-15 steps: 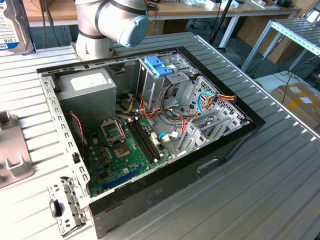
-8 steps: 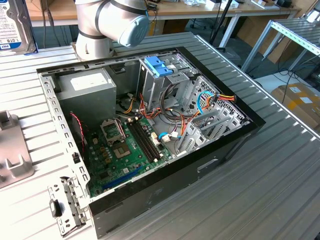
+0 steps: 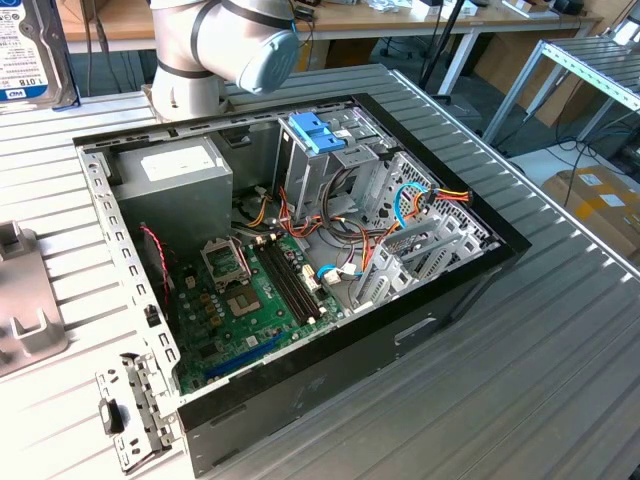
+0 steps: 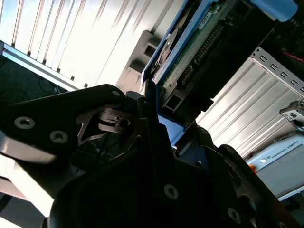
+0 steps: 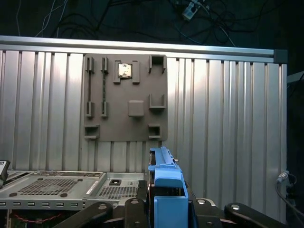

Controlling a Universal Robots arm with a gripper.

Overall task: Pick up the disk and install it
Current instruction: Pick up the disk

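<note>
The disk point(image 3: 22, 48), silver-grey with a white label in a light-blue frame, hangs in the air at the far top of the exterior view's left, off to the side of the open computer case point(image 3: 300, 250). In the first wrist view its blue frame edge point(image 5: 166, 187) stands upright between the black fingers of my gripper point(image 5: 168, 209), which is shut on it. In the second wrist view the disk point(image 4: 192, 52) shows its green circuit board side, with the gripper point(image 4: 156, 121) clamped on its frame.
Inside the case are a grey drive cage with blue tabs point(image 3: 318, 132), a grey power supply box point(image 3: 175, 172), a green motherboard point(image 3: 250, 290) and loose cables. A grey holder plate point(image 5: 126, 97) lies on the ribbed table point(image 3: 560, 380). A metal bracket point(image 3: 130, 410) lies by the case's near corner.
</note>
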